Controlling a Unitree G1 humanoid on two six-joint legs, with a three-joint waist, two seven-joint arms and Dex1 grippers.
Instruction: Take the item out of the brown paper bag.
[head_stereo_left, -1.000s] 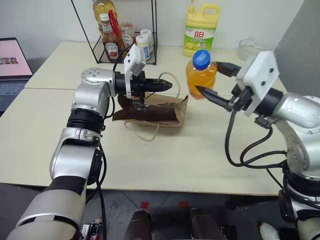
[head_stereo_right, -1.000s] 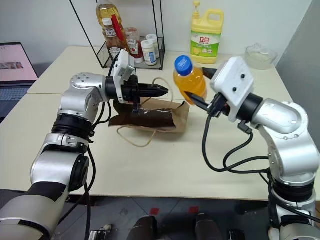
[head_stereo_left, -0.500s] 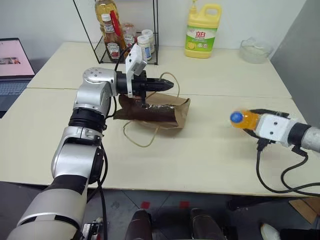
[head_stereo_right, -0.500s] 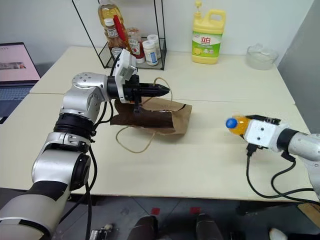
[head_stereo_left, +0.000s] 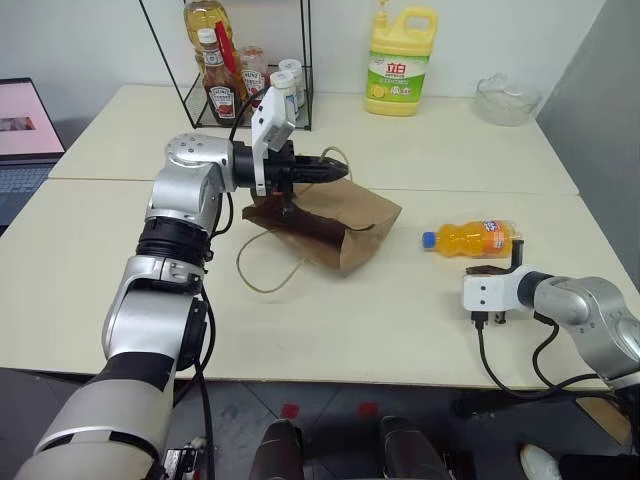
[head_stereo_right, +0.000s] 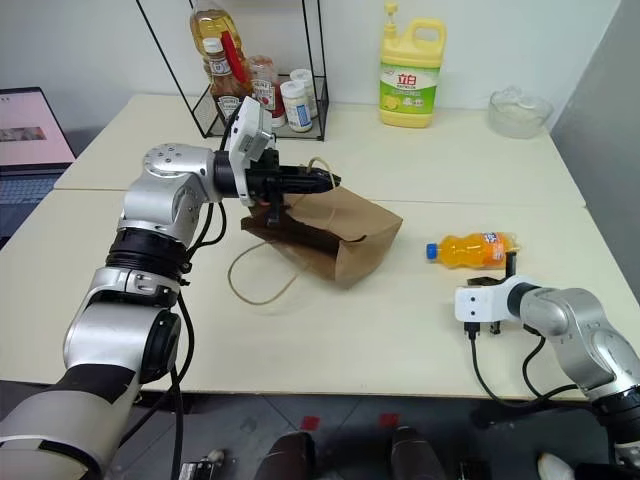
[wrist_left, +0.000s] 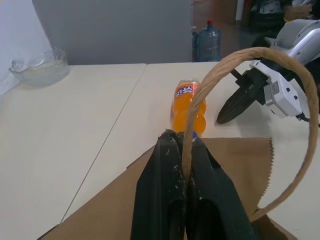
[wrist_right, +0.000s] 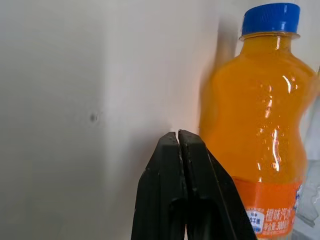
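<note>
Now the left tool (wrist_left: 182, 150) is clamped on one tan cord handle (wrist_left: 280, 60) of the creased brown paper bag (head_stereo_left: 335, 225), holding that end lifted off the pale tabletop (head_stereo_left: 330, 320). The right tool (wrist_right: 178, 137) is fully closed and empty, low on the tabletop. Just beside it lies the small orange drink bottle with blue cap (head_stereo_left: 468, 239), on its side, outside the bag and well apart from it.

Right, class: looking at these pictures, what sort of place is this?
Probably an office or lab set up as a mock kitchen: pale tables pushed together, a wire rack of sauce bottles, a yellow detergent jug, and an open laptop at the side.
</note>
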